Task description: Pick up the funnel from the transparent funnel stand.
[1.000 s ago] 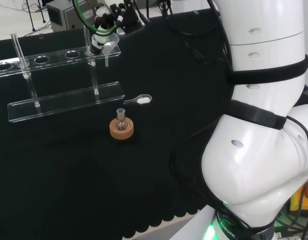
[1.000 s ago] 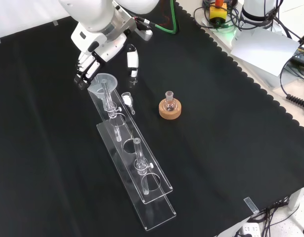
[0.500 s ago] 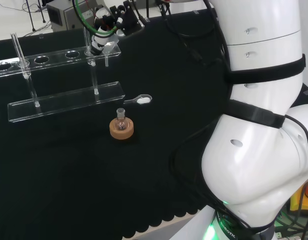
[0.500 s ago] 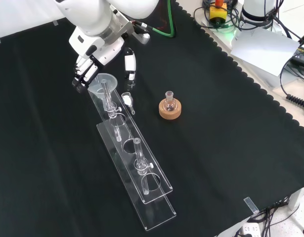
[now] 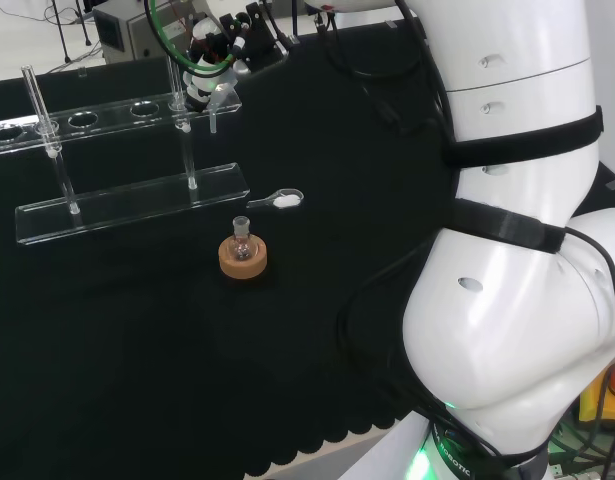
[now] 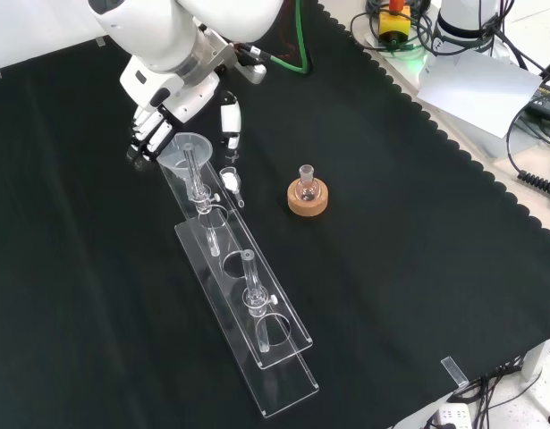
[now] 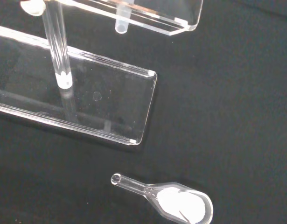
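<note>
The clear funnel (image 6: 190, 146) sits in the end hole of the transparent funnel stand (image 6: 257, 315), its stem (image 7: 121, 25) hanging through the upper shelf. The black and white hand (image 6: 172, 105) hovers over that end of the stand. Its fingers (image 6: 146, 138) reach down on the funnel's left in the front view, and the thumb (image 6: 230, 120) stands apart on its right. The hand is open around the funnel's rim without clasping it. In the head view the hand (image 5: 213, 58) is just above the funnel (image 5: 216, 95) at the stand's (image 5: 127, 205) right end.
A small flask on a cork ring (image 6: 308, 197) stands right of the stand in the front view. A glass scoop with white powder (image 7: 177, 202) lies on the cloth beside the stand's base (image 7: 92, 102). Two upright posts (image 6: 249, 277) rise from the stand.
In the front view the hand has shifted slightly left and down, and the thumb has come nearer the funnel. The funnel and stand have not moved.
</note>
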Motion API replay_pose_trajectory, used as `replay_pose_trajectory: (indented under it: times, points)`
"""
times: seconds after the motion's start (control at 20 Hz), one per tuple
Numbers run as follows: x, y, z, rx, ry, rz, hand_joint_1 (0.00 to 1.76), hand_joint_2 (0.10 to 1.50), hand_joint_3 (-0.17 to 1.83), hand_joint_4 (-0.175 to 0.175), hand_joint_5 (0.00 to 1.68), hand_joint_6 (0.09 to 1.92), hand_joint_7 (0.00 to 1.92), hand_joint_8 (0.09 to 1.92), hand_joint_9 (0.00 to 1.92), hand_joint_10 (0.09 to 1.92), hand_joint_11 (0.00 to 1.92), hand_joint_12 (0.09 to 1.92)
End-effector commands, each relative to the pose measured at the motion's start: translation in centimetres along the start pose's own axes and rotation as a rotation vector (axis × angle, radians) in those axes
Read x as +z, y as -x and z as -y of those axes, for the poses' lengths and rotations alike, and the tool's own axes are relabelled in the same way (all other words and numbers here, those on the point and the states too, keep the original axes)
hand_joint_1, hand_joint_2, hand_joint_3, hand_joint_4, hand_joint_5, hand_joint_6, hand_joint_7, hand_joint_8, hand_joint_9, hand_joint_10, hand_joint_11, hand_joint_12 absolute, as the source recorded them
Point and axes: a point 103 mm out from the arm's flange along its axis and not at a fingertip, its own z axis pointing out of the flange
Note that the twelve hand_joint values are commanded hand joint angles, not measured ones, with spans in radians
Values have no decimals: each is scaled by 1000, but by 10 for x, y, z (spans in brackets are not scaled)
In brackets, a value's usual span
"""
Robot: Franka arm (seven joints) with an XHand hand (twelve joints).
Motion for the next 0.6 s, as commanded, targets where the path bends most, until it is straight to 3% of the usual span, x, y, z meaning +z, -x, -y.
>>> replay_pose_trajectory:
  times: [0.05,0.45,0.6]
  points:
    - [3,4,-2,2,12,12,610,721,295,-72,169,87,0,629,227,883,418,1387]
    - [4,6,-8,4,6,39,645,727,352,-74,194,87,3,710,300,792,430,1371]
    - [2,4,-10,8,25,60,673,733,407,-75,283,87,123,690,396,712,437,1350]
